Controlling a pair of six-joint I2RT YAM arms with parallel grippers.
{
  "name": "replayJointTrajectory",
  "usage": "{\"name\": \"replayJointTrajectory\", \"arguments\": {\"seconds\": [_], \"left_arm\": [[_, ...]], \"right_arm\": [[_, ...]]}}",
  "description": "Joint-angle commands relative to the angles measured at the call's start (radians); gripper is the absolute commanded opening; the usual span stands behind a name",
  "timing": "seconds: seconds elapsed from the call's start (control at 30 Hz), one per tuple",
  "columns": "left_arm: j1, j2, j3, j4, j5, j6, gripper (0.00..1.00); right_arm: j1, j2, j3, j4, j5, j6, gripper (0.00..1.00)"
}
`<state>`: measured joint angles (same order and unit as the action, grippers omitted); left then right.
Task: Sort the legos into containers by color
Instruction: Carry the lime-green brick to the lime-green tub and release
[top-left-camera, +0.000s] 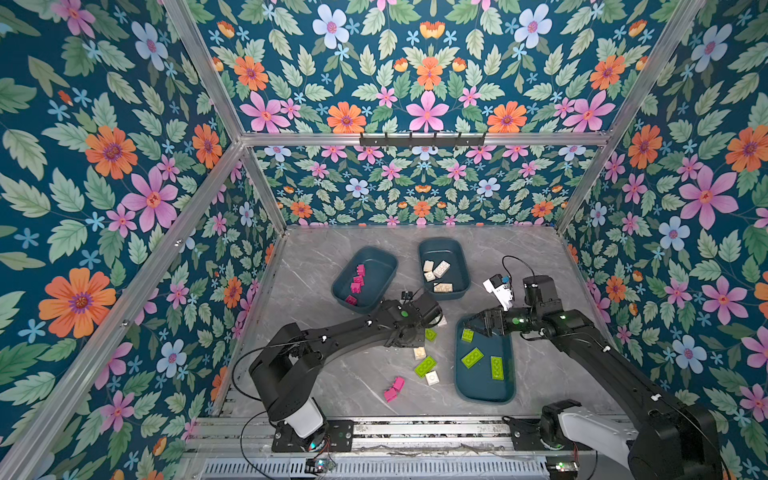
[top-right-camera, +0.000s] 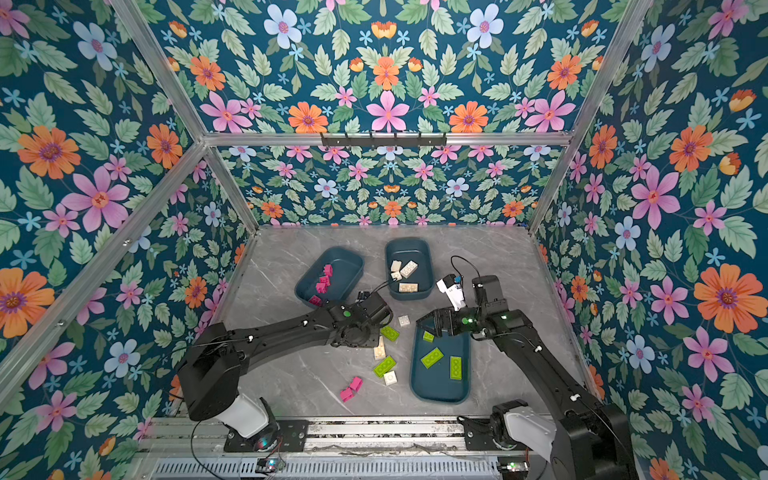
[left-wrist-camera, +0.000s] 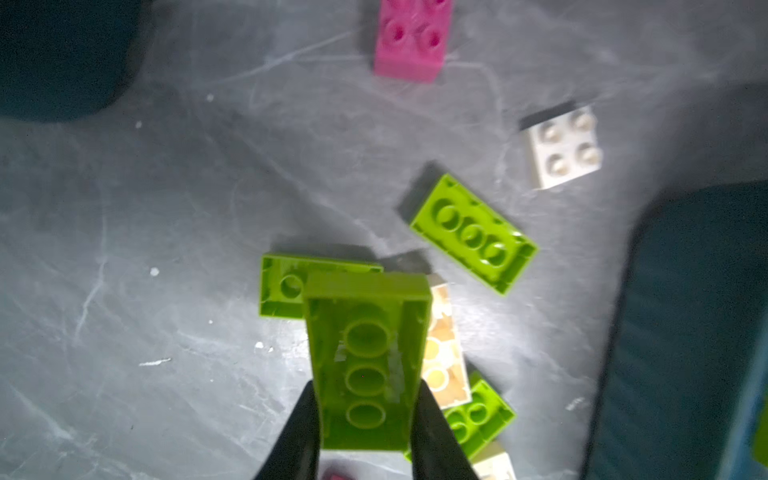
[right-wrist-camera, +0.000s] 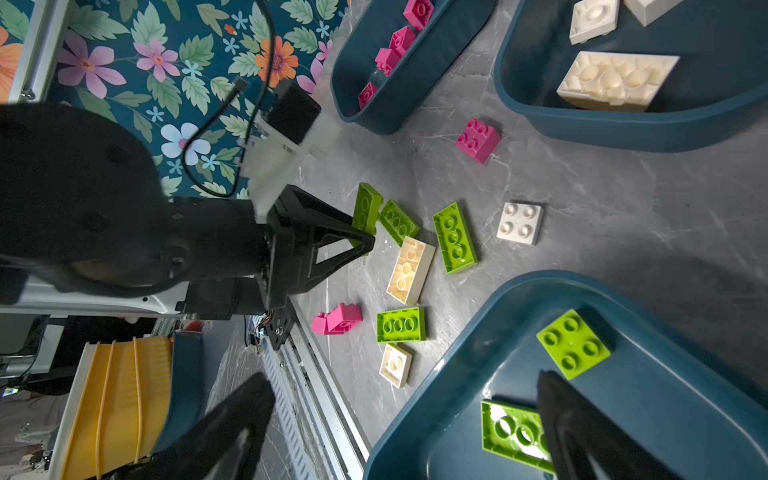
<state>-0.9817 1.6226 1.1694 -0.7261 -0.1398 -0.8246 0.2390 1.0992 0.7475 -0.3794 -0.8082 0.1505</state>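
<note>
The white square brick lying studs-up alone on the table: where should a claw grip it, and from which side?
Probably across two opposite flat side walls of the white square brick, with a claw coming straight down. It lies flat, studs up, nothing touching it, so those walls look free.

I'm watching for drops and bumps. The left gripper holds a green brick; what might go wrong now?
1. The left gripper pinches the green brick near one end only, so it may swing or slip out.
2. The right gripper, open, hangs over the tub of green bricks; carrying the brick there risks the arms colliding.
</note>
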Motion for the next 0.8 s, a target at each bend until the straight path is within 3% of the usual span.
{"name": "replayJointTrajectory", "arguments": {"seconds": [0.0,0.27,0.43,0.77], "left_arm": [[-0.020,0.003,0.062,-0.032,0.054,0.067,0.27],[-0.110,0.079,0.181,0.090,0.156,0.061,0.28],[-0.124,0.127,0.202,0.236,0.256,0.076,0.27],[-0.124,0.209,0.168,0.343,0.368,0.084,0.27]], "right_arm": [[0.000,-0.013,0.010,-0.024,0.042,-0.029,0.99],[-0.038,-0.047,0.009,-0.054,0.055,-0.047,0.99],[-0.053,-0.090,0.014,-0.099,0.059,-0.067,0.99],[-0.064,-0.170,0.002,-0.164,0.090,-0.089,0.99]]}}
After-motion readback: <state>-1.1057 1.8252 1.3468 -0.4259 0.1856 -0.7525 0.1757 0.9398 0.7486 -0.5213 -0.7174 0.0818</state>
